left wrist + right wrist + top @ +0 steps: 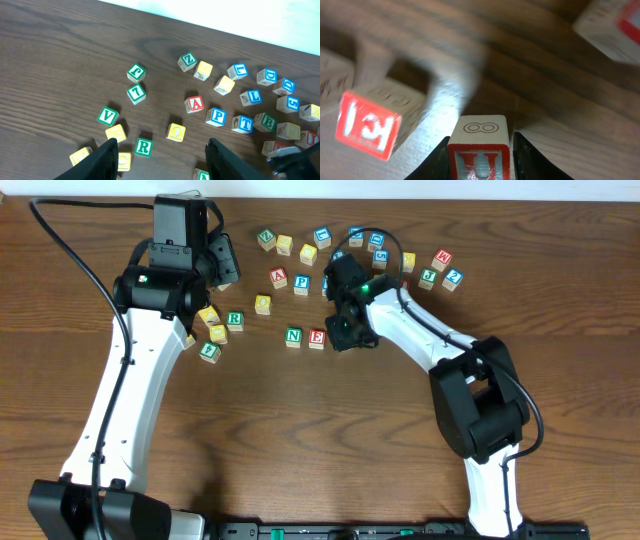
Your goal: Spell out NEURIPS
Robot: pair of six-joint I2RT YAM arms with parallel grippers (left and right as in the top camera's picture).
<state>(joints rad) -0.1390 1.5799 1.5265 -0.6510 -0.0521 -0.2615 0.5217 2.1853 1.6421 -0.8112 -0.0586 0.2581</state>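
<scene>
Row: green N [293, 336] and red E [317, 338], two cubes side by side and nearly touching at the centre of the table [300, 440], letters upright toward the near edge.
Red U [479, 161]: one equal-sided cube just right of the red E. Its U face is upright toward the wrist camera, with the lower part cut off. The upper face bears an outlined 8 lying sideways. It is hidden under the gripper in the overhead view.
Right gripper [480, 142]: narrowly parted, both fingers against the sides of the red U.
Left gripper [161, 150]: jaws apart, holding nothing, above the table's left half.
Green R [235, 320]: one, left of the row, letter upright.
Blue P [301, 282]: one, toward the far edge, beside the red A [279, 277].
Unclear: the red E is blurred in the right wrist view; the word's remaining letters cannot be told among the scattered cubes [380, 255].
</scene>
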